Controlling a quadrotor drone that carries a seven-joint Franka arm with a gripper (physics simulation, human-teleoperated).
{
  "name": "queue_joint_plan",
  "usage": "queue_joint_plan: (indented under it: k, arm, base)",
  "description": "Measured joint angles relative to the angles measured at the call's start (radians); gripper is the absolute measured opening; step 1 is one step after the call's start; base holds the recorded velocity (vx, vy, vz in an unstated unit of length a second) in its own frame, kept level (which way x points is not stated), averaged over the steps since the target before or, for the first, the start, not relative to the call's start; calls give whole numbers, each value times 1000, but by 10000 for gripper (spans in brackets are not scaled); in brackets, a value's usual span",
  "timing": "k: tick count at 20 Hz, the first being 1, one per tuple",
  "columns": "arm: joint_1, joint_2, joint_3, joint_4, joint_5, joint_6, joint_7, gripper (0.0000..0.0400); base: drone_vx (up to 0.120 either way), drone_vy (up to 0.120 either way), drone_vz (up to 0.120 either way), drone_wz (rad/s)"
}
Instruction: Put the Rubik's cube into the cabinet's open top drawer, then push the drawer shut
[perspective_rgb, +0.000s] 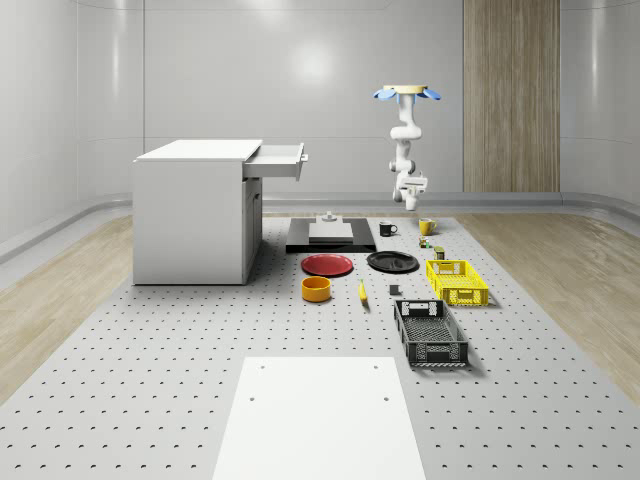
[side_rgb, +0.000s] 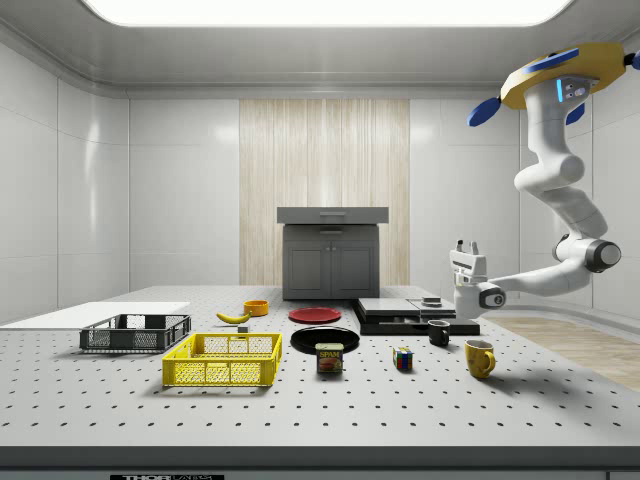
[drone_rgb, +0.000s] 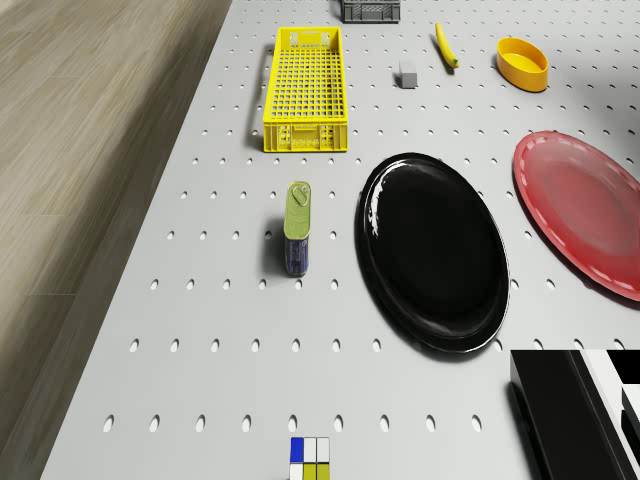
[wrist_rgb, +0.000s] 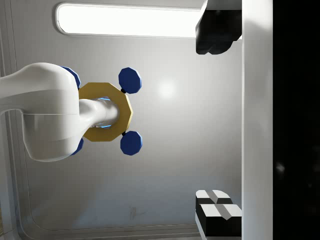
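Side view: drone (side_rgb: 565, 85) hovers high, arm bent down, jaws apart pointing up, above black mug (side_rgb: 438, 333), Rubik's cube (side_rgb: 403, 359) nearby.

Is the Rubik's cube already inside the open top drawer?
No, the Rubik's cube sits on the table beside the yellow mug.

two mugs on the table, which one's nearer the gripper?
The black mug. In the side view it stands just below the gripper, beside the black platform; the yellow mug stands farther toward the camera, next to the Rubik's cube.
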Motion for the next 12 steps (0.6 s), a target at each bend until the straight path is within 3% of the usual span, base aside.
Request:
queue_joint_plan:
  k: [3,8,12]
  arm:
    - [-9,-2,30,-4,-42,3,6,400]
    - [-40,-9,129,-26,-182,10,25,400]
    - [-91,-24,282,-86,-404,20,59,400]
  base:
    - [120,0,-93,0]
    - [120,0,0,0]
    - [120,0,0,0]
